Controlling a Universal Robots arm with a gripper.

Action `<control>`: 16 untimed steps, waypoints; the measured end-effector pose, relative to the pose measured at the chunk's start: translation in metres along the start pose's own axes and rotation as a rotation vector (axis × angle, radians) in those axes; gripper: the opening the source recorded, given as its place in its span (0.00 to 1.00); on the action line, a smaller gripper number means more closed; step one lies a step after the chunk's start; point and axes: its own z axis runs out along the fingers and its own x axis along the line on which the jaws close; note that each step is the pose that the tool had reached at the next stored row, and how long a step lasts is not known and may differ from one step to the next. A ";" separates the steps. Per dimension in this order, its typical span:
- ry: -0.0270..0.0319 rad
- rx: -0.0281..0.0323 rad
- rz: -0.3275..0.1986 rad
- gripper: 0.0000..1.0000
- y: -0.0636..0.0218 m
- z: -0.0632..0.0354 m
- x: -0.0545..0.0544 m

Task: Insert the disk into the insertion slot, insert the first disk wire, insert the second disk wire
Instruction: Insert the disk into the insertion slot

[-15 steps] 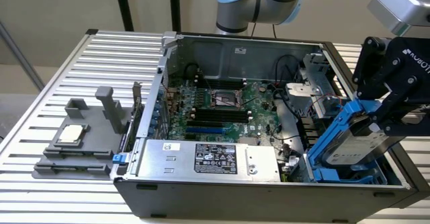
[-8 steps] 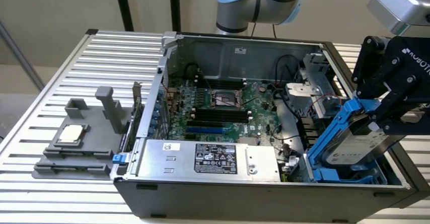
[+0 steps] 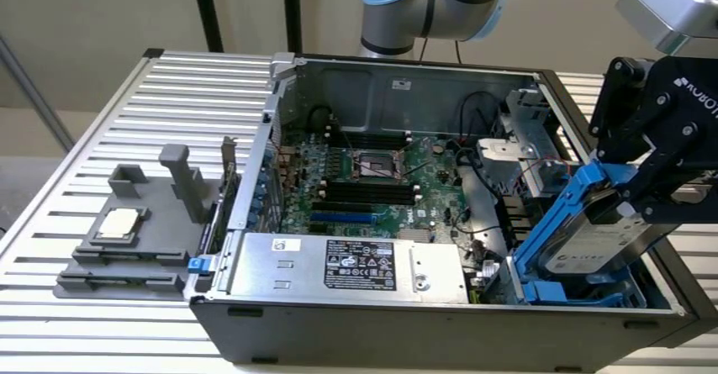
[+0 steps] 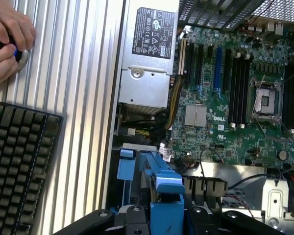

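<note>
1 gripper (image 3: 648,196), part-open, tight on disk (image 3: 589,244)

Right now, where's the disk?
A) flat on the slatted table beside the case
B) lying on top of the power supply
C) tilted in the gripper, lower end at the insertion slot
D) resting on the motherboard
C: in the exterior view the disk stands tilted in its blue carrier, gripped at its upper end by the gripper, with its lower end down in the insertion slot.

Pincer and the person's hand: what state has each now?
Pincer: closed on the disk, tilted at the insertion slot.
Hand: curled on something dark; what, cannot be told.
</note>
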 end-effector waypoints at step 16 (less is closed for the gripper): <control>-0.0006 -0.0003 -0.003 0.33 0.0002 -0.0100 -0.001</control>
